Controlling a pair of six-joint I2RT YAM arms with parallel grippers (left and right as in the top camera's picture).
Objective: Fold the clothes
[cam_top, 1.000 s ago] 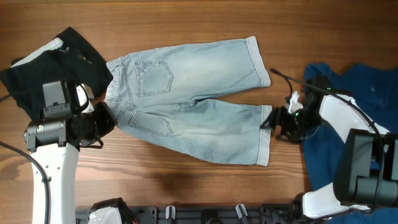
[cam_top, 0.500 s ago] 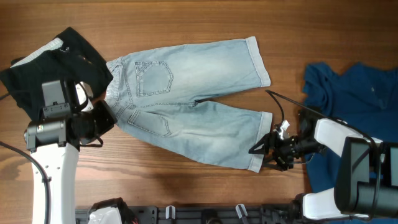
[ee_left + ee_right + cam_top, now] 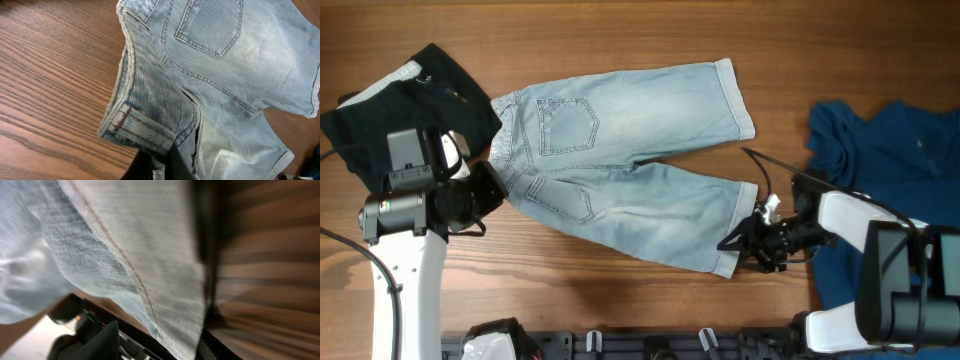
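Note:
The pale blue denim shorts (image 3: 620, 170) lie spread flat mid-table, back pockets up, waist to the left and cuffed hems to the right. My left gripper (image 3: 492, 192) is shut on the waistband (image 3: 142, 127), which bunches up at the jaws (image 3: 160, 162). My right gripper (image 3: 740, 240) is at the near leg's hem. In the right wrist view the denim (image 3: 135, 255) hangs between its parted fingers (image 3: 157, 347); that view is blurred. The black garment (image 3: 405, 95) lies at the far left. The royal-blue top (image 3: 905, 150) lies at the right.
The black garment touches the shorts' waist at the back left. The right arm (image 3: 860, 215) lies over the edge of the blue top. A black rail with fittings (image 3: 650, 345) runs along the table's front edge. Bare wood (image 3: 600, 290) shows in front of the shorts.
My right gripper moved from the top of the near leg's hem toward the front and slightly left, and the hem's lower corner shifted with it. The left arm has not moved.

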